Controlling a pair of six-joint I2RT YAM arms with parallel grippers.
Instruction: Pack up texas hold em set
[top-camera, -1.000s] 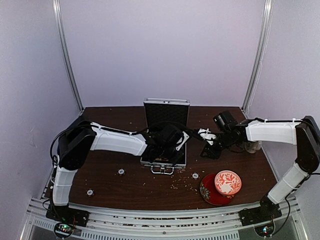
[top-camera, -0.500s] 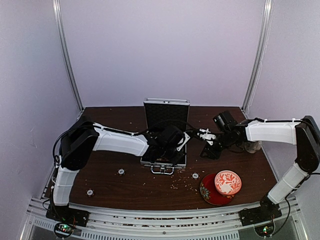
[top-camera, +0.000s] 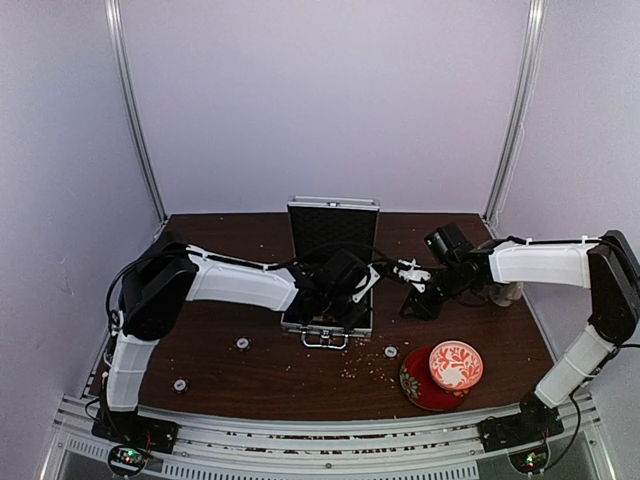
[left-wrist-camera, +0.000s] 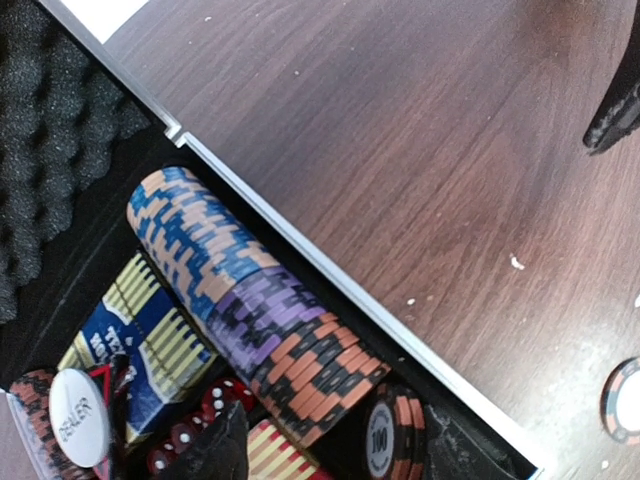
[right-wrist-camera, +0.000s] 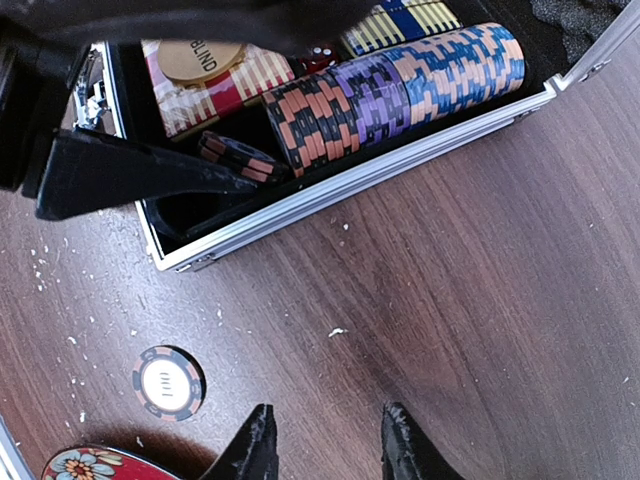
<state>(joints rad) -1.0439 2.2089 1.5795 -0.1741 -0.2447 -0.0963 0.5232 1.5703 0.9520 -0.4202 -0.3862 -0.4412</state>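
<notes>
Step in hand: loading loose chips into the case; I judge that the near end of the row is being filled.
Case: the silver briefcase lies open at mid-table, with its lid upright on the far side.
Inside: a lying chip row, card boxes and red dice.
Left gripper: low in the case, jaws spread; a few chips sit between them, released as it seems.
Right gripper: over bare wood just right of the case, spread and empty.
Outside: one loose chip near the patterned bowl.
Next move: probably the left gripper moves deeper into the case. The chip outside lies flat, so pinching its thin edge needs care.
</notes>
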